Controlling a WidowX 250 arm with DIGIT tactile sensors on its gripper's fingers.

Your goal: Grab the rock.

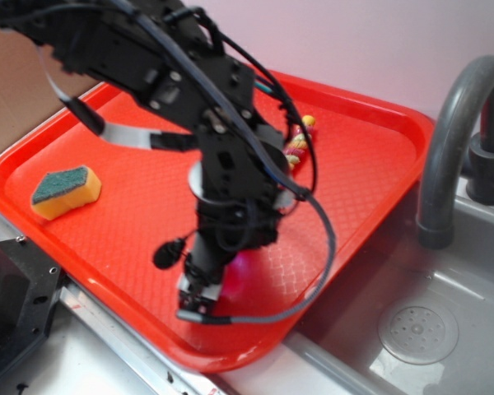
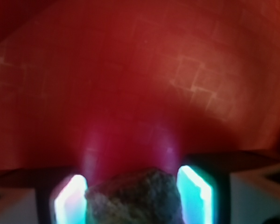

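Wrist view: the rock (image 2: 135, 196) sits between the gripper (image 2: 133, 198) fingers, which pinch it at both flanks just above the red tray (image 2: 140, 84). Judged risk: its rough, angular faces give small contact, so it may twist out. Farther off, the sponge (image 1: 64, 191) lies well apart

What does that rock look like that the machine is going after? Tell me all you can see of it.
The rock shows only in the wrist view: a dark grey-brown lump, rough and pitted, with an angular, uneven top. It sits between the gripper's two glowing fingers, which flank it closely on both sides; whether they press on it is unclear. Its lower part is cut off by the picture's edge. Behind it lies the red tray. In the exterior view the arm hides it.
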